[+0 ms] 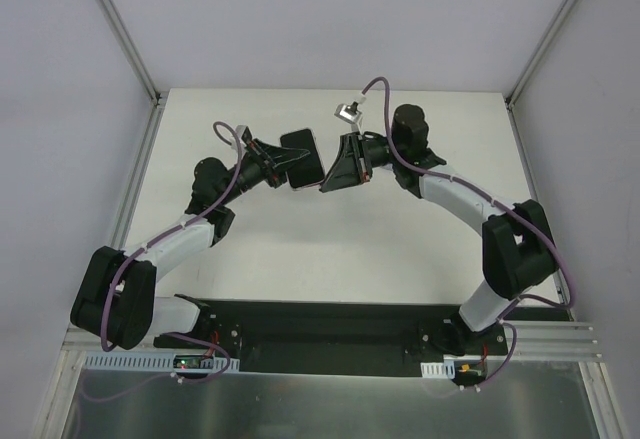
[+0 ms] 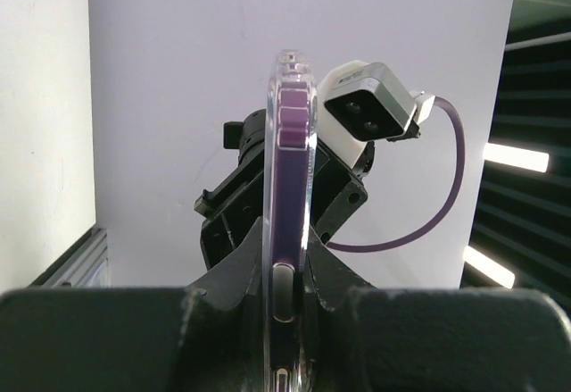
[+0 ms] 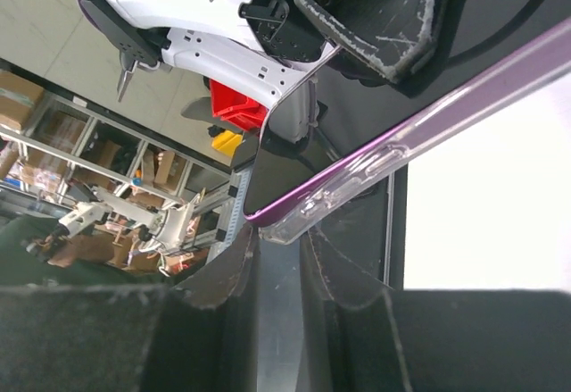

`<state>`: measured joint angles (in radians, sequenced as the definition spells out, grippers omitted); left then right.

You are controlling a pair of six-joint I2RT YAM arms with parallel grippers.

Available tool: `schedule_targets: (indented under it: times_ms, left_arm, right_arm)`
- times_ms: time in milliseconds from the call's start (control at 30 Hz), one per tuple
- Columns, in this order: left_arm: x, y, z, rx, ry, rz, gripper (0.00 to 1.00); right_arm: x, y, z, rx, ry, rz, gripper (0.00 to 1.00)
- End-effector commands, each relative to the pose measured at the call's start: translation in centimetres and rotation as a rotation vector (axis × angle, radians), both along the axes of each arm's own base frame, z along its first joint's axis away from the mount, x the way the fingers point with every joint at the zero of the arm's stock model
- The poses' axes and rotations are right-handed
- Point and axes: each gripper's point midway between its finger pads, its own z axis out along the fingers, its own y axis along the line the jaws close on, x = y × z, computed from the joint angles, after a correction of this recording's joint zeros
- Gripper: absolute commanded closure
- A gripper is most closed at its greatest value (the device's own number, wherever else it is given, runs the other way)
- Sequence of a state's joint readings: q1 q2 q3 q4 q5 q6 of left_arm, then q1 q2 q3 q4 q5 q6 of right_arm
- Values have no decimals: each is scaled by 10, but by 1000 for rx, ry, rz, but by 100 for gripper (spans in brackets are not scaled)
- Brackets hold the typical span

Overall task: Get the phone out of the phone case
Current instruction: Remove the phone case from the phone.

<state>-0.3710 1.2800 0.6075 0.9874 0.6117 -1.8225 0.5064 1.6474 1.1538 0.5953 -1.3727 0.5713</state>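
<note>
Status: phone point(image 1: 303, 156) sits partly in phone case point(image 2: 272, 187), with a gap showing at the corner by the right gripper; separation has begun.
- Left gripper point(image 1: 283, 166): black, matte fingers clamped on the phone's left end.
- Phone: slim, purple, rounded metallic edge, held in the air with the white matte table point(image 1: 330, 249) below it.
- Phone case: clear, glossy, raised bumper rim.
- Right gripper point(image 1: 336, 173): scuffed black fingers, apparently pinching the case corner at the phone's right end.
</note>
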Motion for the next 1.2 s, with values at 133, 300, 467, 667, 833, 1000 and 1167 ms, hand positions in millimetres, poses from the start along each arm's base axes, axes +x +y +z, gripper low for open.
schedule_targets:
  times_ms: [133,300,467,667,833,1000,1167]
  left_arm:
    - [-85,-8,96,-137,-310,-280,100]
    - [-87,-7,101,-145,-337,-280,100]
    - [-88,-6,107,-163,-359,-277,100]
    - [-90,-4,114,-175,-378,-276,100]
    - [-94,-3,122,-174,-410,-275,100]
    - [-97,-2,123,-179,-434,-280,100]
    - [-99,-2,122,-173,-445,-284,100]
  right_arm:
    - [98,17,-43,-146,169,-463,99]
    - [104,13,-63,-260,275,-531,99]
    - [105,10,-81,-319,319,-561,99]
    - [109,6,-98,-338,336,-596,99]
    - [118,6,-96,-259,359,-623,99]
    - [125,7,-95,-211,434,-668,99]
    - [135,5,-78,-153,444,-735,99]
